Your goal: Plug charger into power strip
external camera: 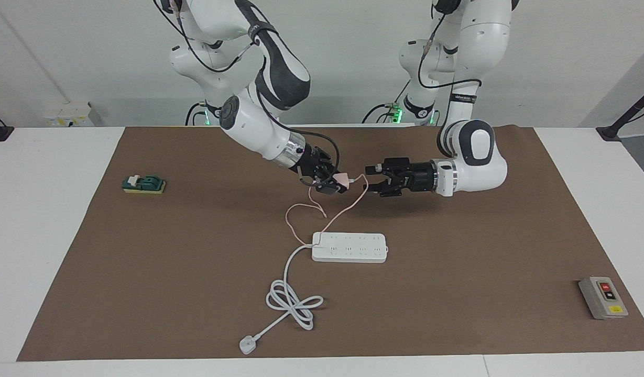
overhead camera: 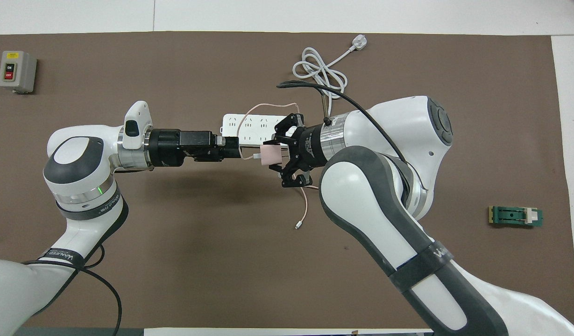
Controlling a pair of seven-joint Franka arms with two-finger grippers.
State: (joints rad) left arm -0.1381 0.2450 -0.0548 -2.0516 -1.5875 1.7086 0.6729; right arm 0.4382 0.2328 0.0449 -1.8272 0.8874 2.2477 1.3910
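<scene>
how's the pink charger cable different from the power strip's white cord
The charger cable is thin and pink; the power strip's cord is thick and white. The pink one hangs from the lifted charger down to the mat; the white one lies flat, tied in a loose knot. Both are unplugged.

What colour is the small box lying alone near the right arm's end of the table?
Green box with a white part at one end; clearest in the overhead view.

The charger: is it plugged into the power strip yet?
Not plugged in. The charger is held in the air by the right gripper, while the power strip lies on the table with every socket unoccupied.
</scene>
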